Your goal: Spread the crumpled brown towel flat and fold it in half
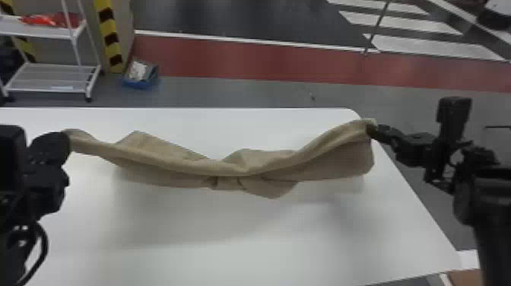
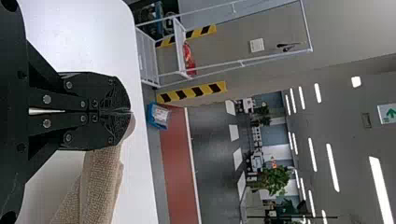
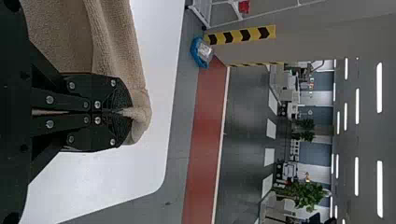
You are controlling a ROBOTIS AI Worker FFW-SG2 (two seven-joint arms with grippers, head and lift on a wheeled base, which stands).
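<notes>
Left pincer (image 1: pixel 65 140), right pincer (image 1: pixel 372 129) closed on brown towel (image 1: pixel 228 167) — sagging between, green-arrow sign (image 2: pixel 386 113) beyond

And the bench (image 1: pixel 235 262) runs out of the head view at its left end, most of its near edge lost too! Near the far right corner, the right gripper (image 1: pixel 372 130) shows its pinch of towel (image 1: pixel 235 169); the left gripper (image 1: pixel 66 142) masks its own. Both wrist views crop the towel. Beyond the far edge, the blue bin's (image 1: pixel 138 84) contents are a blur.
</notes>
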